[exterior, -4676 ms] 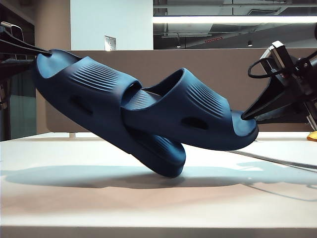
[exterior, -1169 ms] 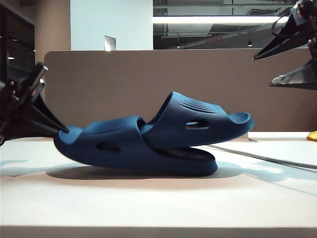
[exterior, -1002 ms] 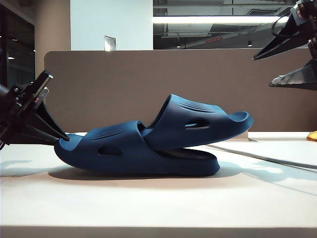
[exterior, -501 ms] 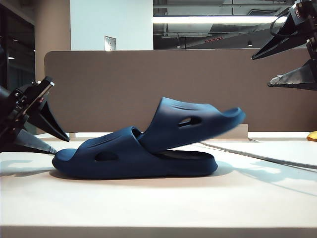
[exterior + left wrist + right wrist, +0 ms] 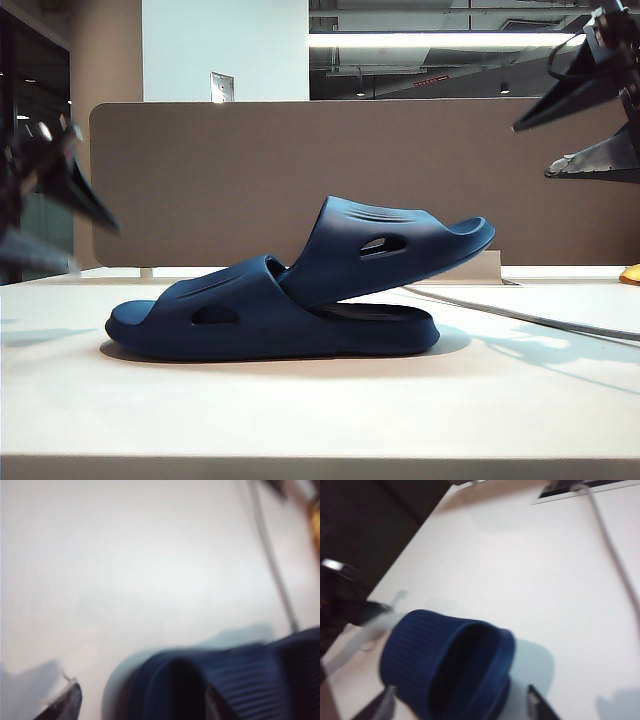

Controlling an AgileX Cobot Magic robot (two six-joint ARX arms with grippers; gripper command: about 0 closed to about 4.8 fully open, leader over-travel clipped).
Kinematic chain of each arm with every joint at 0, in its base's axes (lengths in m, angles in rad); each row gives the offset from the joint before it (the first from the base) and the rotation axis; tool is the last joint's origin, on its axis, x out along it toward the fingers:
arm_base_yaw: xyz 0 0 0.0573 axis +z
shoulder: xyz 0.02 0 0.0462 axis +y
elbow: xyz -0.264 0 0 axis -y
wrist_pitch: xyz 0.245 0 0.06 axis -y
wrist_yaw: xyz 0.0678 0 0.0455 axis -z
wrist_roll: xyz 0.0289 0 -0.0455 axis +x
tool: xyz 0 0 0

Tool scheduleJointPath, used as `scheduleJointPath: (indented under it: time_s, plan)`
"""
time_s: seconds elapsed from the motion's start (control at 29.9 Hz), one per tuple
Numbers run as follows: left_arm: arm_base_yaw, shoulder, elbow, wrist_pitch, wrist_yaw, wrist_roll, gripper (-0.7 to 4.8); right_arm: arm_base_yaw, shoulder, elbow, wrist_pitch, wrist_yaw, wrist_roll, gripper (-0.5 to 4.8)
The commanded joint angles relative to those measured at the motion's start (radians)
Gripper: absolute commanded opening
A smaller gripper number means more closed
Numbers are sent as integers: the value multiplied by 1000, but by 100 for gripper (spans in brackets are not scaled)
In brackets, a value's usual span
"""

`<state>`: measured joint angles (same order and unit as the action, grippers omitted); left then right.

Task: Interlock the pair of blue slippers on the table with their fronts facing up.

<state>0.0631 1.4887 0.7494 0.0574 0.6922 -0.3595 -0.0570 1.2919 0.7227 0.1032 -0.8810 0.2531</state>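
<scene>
- left gripper: jaws apart, empty, blurred; it hangs just off the lower toe end of the pair of blue slippers.
- right gripper: jaws apart, empty, high above and beyond the raised toe end.
- slippers lie below both grippers on the table, one threaded through the other's strap.
- handling, as judged: light, soft foam, springy; take hold at a sole edge or the heel rim.
- count: two slippers, two grippers.
</scene>
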Motion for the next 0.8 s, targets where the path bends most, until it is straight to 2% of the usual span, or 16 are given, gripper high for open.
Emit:
scheduleJointPath:
  time_s: [0.03,0.1,0.2,0.27,0.4,0.43,0.5,0.57,0.63,0.73,0.8]
  plan:
    - [32,-137,11,126,53,-39,293,1,-11,5,9,38,-18,322]
    - [33,-245,11,188,52,-39,239,1,-27,5,14,42,-16,312]
    - [32,-421,11,273,45,-87,203,1,-90,5,22,42,-5,300]
    - [32,-513,11,296,40,-116,188,1,-160,5,29,42,13,263]
    - [33,-618,10,272,42,-106,54,0,-264,5,29,62,46,250]
    - [32,-652,10,244,42,-100,24,0,-312,5,26,73,65,206]
    - [32,-701,10,206,40,-86,16,0,-392,5,25,78,97,164]
    - [32,-764,10,157,-7,-52,-2,0,-467,5,16,78,114,137]
    - [32,-851,10,94,-46,-14,-4,0,-535,5,-28,79,113,80]
    - [32,-962,10,5,-48,39,-4,0,-607,5,-136,106,74,74]
    - [32,-1051,10,-98,-103,79,-4,1,-650,5,-215,137,32,74]
